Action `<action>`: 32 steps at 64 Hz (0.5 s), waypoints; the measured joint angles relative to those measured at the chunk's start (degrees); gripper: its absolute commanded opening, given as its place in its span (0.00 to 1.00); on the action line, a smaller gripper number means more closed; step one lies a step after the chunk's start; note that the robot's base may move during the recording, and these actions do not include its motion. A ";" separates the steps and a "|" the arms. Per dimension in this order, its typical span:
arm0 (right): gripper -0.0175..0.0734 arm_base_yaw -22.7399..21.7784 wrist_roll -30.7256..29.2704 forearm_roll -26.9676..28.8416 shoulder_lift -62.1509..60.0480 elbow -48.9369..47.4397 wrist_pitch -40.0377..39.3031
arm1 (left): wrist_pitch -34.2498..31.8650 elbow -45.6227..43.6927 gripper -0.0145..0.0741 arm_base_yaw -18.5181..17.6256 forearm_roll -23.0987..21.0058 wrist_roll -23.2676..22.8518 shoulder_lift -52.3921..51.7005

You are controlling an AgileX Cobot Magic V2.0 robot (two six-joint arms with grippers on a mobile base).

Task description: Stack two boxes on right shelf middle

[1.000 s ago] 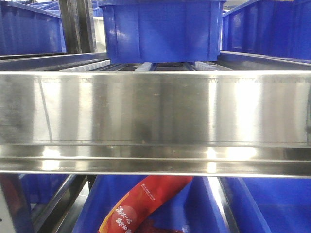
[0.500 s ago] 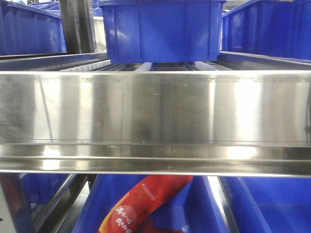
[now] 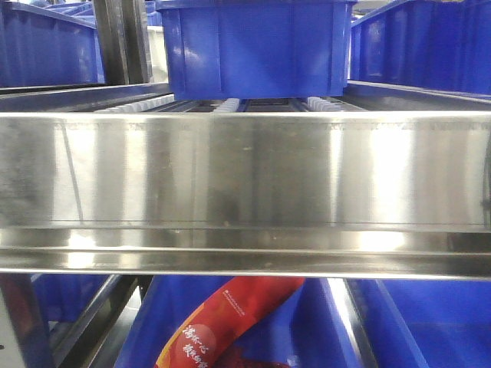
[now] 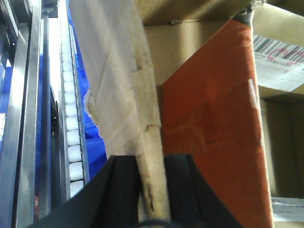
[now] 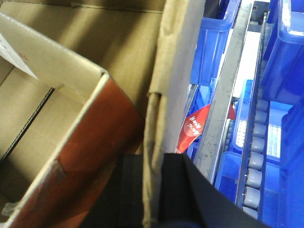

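While the stainless-steel shelf rail (image 3: 245,176) fills the front view, blue bin (image 3: 257,46) behind it, open cardboard carton (image 4: 209,118) beside the rail; left gripper (image 4: 151,190) clamped on its wall, right gripper (image 5: 153,190) likewise pinching a wall

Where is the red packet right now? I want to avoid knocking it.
In the front view the red packet lies in a blue bin below the shiny front rail; the right wrist view shows it beside the carton wall.

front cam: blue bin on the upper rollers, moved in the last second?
No. The blue bin sits the same against the steel front rail below it.
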 measured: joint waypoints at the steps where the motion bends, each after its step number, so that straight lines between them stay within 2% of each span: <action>1: 0.02 0.00 0.00 0.00 0.00 0.00 -0.13 | 0.00 0.00 0.04 0.00 0.00 0.00 0.00; 17: 0.02 0.00 0.00 0.00 0.08 0.12 0.97 | -1.24 0.13 0.04 0.00 0.21 0.00 0.00; 32: 0.02 0.00 0.75 1.11 1.92 6.44 1.08 | -0.39 5.03 0.04 0.00 2.56 0.00 1.35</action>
